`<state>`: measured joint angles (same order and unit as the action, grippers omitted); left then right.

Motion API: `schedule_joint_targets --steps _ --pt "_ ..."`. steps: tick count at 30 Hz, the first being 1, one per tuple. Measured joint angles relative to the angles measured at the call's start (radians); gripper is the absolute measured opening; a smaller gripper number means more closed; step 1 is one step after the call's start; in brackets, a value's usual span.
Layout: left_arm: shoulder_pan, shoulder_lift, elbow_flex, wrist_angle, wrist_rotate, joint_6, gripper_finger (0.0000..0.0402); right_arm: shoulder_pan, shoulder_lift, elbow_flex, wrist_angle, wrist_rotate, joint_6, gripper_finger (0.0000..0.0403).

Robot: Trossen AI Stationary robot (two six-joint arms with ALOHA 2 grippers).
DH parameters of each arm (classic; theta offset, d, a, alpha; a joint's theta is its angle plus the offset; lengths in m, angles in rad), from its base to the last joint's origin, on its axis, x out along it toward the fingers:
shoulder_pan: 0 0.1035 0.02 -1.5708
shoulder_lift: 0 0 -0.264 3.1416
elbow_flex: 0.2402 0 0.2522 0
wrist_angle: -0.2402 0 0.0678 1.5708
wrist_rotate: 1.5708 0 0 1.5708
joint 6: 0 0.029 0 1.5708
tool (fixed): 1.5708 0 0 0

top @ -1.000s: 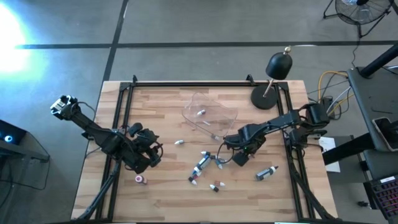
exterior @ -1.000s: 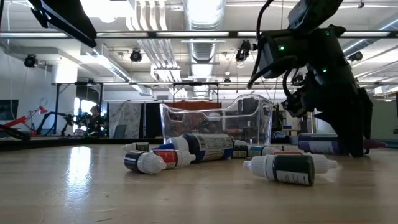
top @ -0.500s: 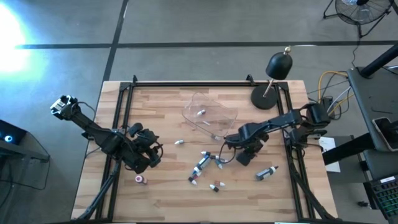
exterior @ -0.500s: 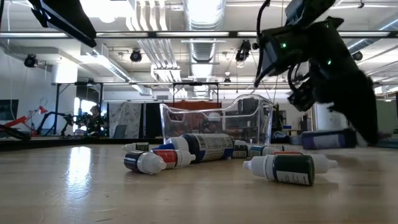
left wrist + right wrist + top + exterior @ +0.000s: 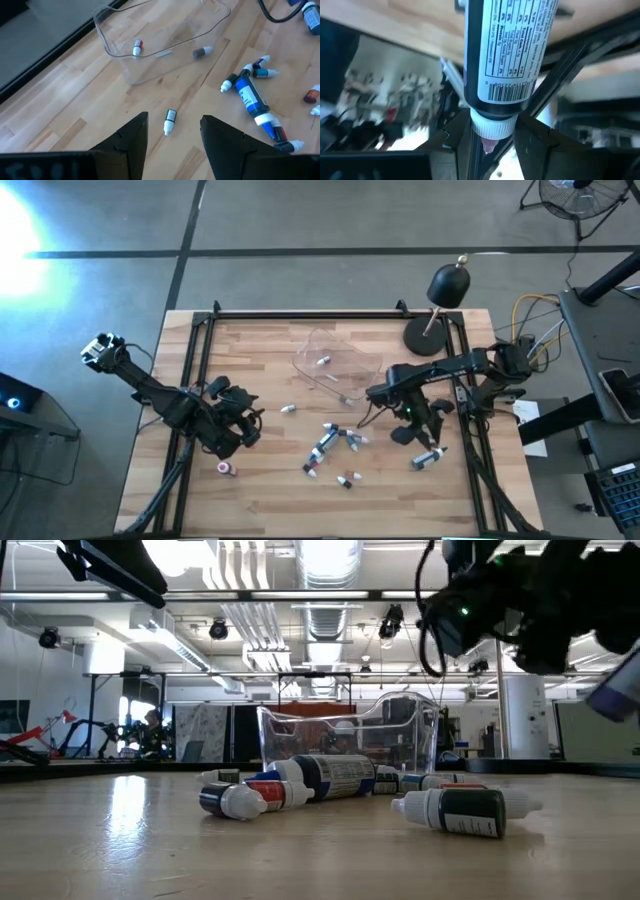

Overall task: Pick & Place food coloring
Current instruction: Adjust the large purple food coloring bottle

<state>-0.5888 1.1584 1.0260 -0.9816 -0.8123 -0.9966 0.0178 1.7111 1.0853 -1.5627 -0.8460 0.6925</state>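
Several small food coloring bottles lie loose on the wooden table; two more, one red-labelled and one grey, lie inside the clear plastic tray. My right gripper hangs above the table's right part, shut on a dark food coloring bottle with a white label and a white, pink-tipped cap. The low view shows this bottle at its right edge, well above the table. My left gripper waits open at the table's left, with a white-capped bottle lying just beyond its fingertips. My right gripper pinches the bottle's cap end between its two fingers, one finger on each side. The body reaches out past the fingertips, in line with the fingers. The bottle is lifted clear of the table and tilted.
A black lamp with a round base stands at the far right corner. Another bottle lies below my right gripper near the right rail. A pink-capped bottle lies near the left edge. Black frame rails border the table.
My right gripper has shut on a bottle that lay on the table right of the loose cluster. It has then risen and swung toward the table's right edge, turning as it went. The bottle has come up off the wood and now hangs tilted.
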Motion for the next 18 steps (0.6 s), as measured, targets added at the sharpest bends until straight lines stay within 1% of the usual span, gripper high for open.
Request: schedule_joint_targets --steps 6,12,18 --pt "0.000 0.000 0.000 0.019 -0.014 0.000 0.0156 0.003 0.004 -0.167 -0.006 -0.110 -0.026 0.0109" --pt "0.000 0.000 0.000 0.024 -0.036 0.011 0.0156 0.003 0.007 -0.296 0.013 -0.145 -0.042 0.0117" --pt "-0.001 0.000 0.000 0.025 -0.037 0.012 0.0156 0.003 0.007 -0.378 0.074 -0.151 -0.032 0.0121"
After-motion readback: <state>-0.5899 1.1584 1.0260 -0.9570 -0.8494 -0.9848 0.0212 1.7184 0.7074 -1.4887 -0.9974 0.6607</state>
